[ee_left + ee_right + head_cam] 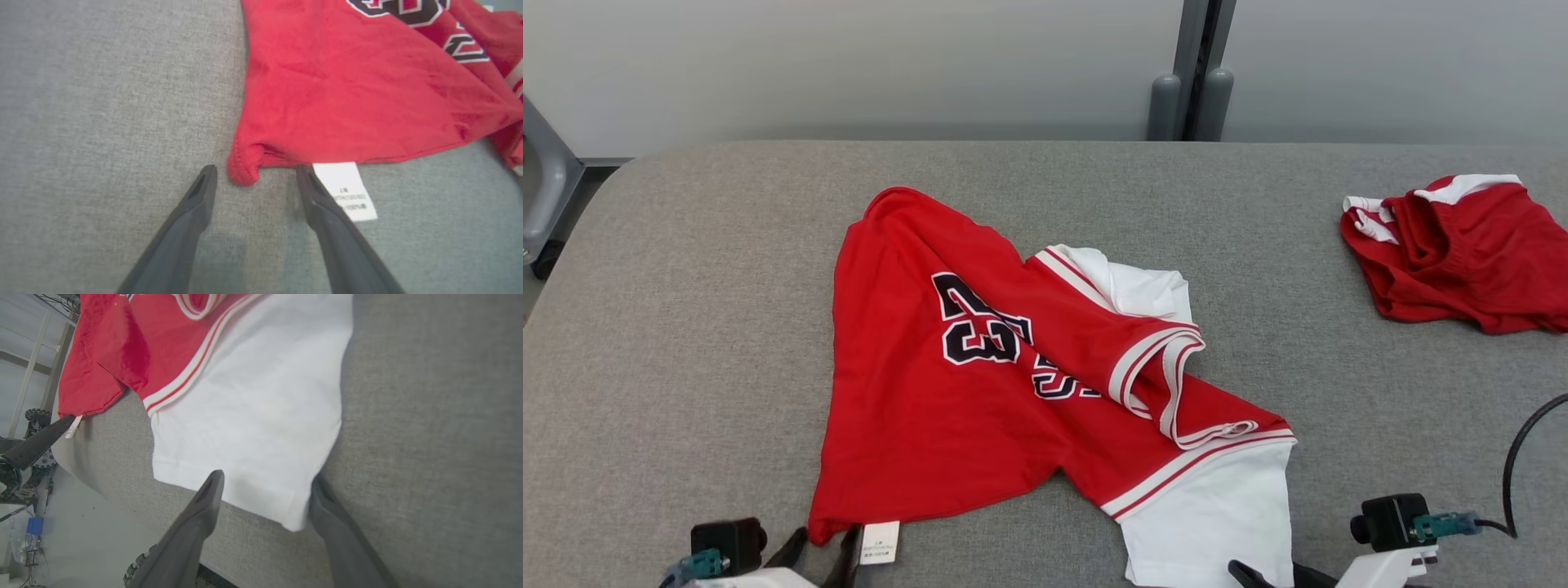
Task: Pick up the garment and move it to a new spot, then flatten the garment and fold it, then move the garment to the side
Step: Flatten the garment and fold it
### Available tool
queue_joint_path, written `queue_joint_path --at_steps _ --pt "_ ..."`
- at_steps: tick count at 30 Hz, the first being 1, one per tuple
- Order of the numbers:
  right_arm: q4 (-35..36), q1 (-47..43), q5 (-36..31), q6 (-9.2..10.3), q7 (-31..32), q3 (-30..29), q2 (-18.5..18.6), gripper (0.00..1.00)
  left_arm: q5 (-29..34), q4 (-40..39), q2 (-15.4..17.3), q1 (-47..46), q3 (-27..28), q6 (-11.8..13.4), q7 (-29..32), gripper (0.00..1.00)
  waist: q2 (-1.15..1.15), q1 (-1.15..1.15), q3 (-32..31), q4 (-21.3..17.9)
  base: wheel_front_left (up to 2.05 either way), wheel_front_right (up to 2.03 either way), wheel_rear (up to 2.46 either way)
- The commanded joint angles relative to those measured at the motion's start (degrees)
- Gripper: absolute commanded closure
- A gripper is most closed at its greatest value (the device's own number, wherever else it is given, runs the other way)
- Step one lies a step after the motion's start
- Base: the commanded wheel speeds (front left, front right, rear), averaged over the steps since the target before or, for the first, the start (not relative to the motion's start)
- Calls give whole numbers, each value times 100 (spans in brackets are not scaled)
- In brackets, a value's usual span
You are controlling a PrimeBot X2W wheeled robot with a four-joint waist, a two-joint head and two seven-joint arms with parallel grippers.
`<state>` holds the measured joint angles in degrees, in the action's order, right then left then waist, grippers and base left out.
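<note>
Head view: garment (947, 408) hem by near table (686, 327) edge, wide grey room leftward

- lying rumpled as a red garment (907, 425), a jersey with white sleeves, near the middle of the grey table (686, 245).
- folding partly over itself, with creases running across the red body.
- showing a black, white-edged number 23 (976, 327) turned sideways on the red cloth.
- curling a red-and-white striped neckline (1170, 392) open toward the right.
- spreading the near white sleeve (1217, 523) flat toward the table's near edge.
- bunching the far white sleeve (1135, 286) behind the red body.
- trailing a white care label (880, 542) from the near-left hem corner.
</note>
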<state>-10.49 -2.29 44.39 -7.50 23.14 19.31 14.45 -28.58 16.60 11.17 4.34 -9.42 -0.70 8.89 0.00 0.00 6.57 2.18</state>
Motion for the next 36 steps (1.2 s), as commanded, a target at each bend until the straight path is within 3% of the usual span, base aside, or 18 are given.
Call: queue_joint_path --at_steps 1,7,8,9,10,11,12,13,14,25,36 --pt "-92 54 -14 0 79 52 -30 0 15 7 -10 -171 -6 -26 -5 0 0 0 39 -5 0 0 0" --pt "-186 175 61 1 206 144 -100 0 24 276 -34 -465 -29 -62 -173 0 0 0 138 -2 0 0 0" --pt "-197 196 66 1 208 149 -103 16 26 334 -39 -511 -39 -82 -197 0 0 0 152 0 0 0 0" --pt "-209 214 74 1 201 157 -104 42 27 380 -42 -546 -55 -98 -229 0 0 0 161 1 0 0 0" --pt "-215 228 82 1 194 167 -105 55 25 432 -49 -577 -69 -120 -244 0 0 0 167 2 0 0 0" --pt "-214 244 87 1 173 177 -102 66 11 486 -57 -614 -88 -143 -258 21 0 0 173 2 0 0 0" --pt "-204 256 96 0 132 185 -96 86 2 531 -62 -640 -98 -162 -279 56 0 0 176 1 0 0 0" --pt "-207 270 104 0 114 186 -86 100 -5 565 -69 -670 -105 -177 -302 81 0 0 177 1 0 0 0" --pt "-213 290 103 0 87 192 -75 100 -13 603 -73 -703 -108 -185 -332 100 0 0 175 0 0 0 0" --pt "229 430 545 -1 -227 142 18 100 -48 640 77 -618 -53 -175 -410 100 0 0 93 -61 0 0 0" --pt "1298 170 1559 -1 -380 -322 373 100 25 -546 408 -269 25 70 -138 100 0 0 -38 -67 0 0 0"
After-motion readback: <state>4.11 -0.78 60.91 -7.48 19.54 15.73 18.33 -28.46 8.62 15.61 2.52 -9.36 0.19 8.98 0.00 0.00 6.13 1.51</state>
